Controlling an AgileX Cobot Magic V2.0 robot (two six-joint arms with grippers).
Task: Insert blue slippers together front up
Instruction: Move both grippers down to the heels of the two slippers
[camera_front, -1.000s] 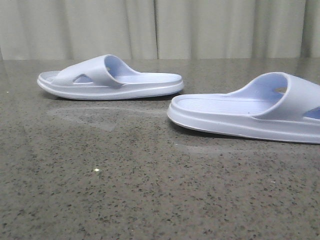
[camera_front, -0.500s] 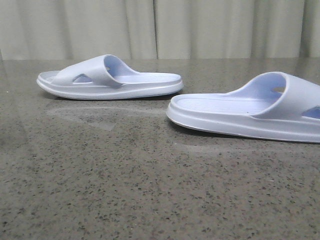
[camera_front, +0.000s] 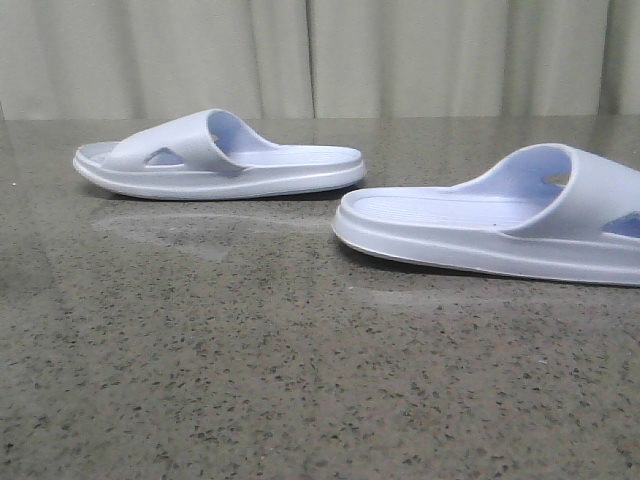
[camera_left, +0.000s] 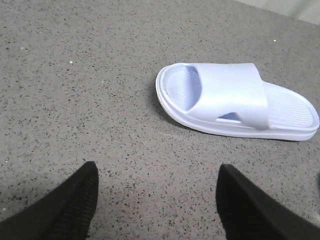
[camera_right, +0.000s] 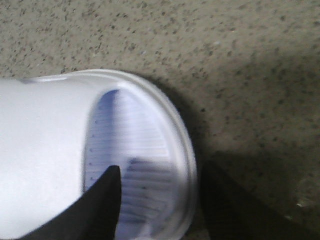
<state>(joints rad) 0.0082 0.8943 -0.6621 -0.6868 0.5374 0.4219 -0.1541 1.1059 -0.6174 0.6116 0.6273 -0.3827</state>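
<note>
Two blue slippers lie apart on the speckled table. The left slipper (camera_front: 220, 155) lies far left, its strap toward the left; it also shows in the left wrist view (camera_left: 235, 100). The right slipper (camera_front: 490, 215) lies nearer, its strap at the picture's right edge. My left gripper (camera_left: 157, 200) is open and empty, short of the left slipper. My right gripper (camera_right: 160, 200) is open over the right slipper's (camera_right: 50, 150) rounded end. One of its fingers (camera_right: 100, 205) is over the ribbed footbed and the other is outside the rim. Neither gripper shows in the front view.
The grey speckled table (camera_front: 250, 360) runs back to a pale curtain (camera_front: 400, 55). Bare tabletop lies between the two slippers and in front of them.
</note>
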